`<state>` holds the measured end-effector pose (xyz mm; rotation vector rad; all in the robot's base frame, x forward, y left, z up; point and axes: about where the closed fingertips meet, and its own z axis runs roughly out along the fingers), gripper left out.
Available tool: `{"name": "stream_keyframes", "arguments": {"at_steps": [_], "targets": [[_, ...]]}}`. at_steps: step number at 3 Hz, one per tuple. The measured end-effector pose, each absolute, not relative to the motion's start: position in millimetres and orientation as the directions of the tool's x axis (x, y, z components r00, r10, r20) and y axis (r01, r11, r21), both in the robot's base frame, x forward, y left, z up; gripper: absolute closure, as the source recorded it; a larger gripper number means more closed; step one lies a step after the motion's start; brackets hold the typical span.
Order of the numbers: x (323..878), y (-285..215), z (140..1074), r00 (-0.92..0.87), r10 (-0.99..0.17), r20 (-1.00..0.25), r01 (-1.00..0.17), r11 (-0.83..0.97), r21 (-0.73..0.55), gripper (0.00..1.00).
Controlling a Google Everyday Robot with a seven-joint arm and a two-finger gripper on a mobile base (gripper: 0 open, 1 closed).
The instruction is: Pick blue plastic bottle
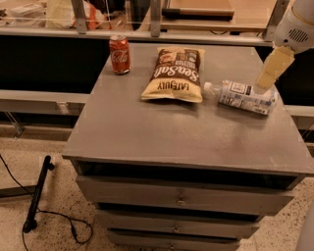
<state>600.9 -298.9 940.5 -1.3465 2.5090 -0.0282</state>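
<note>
The blue plastic bottle (241,96) lies on its side at the right of the grey cabinet top (162,132), white cap pointing left toward the chip bag. My gripper (273,68) hangs from the white arm at the upper right, just above and behind the bottle's base end, apart from it. Only one pale yellow finger (274,66) shows.
A brown and yellow chip bag (174,73) lies left of the bottle. A red soda can (119,54) stands at the back left. Behind the cabinet runs a shelf with metal posts (78,14). A black pole and cable (37,196) lie on the floor at left.
</note>
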Motion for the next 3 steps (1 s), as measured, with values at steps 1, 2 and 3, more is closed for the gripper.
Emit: {"name": "stream_keyframes", "arguments": {"at_steps": [1, 2, 3], "targets": [[612, -317, 914, -0.505, -0.829, -0.241, -0.83, 0.543, -0.127, 0.0], [620, -317, 888, -0.471, -0.855, -0.219, -0.862, 0.499, -0.094, 0.0], [629, -314, 864, -0.454, -0.871, -0.188, -0.878, 0.473, -0.068, 0.0]]}}
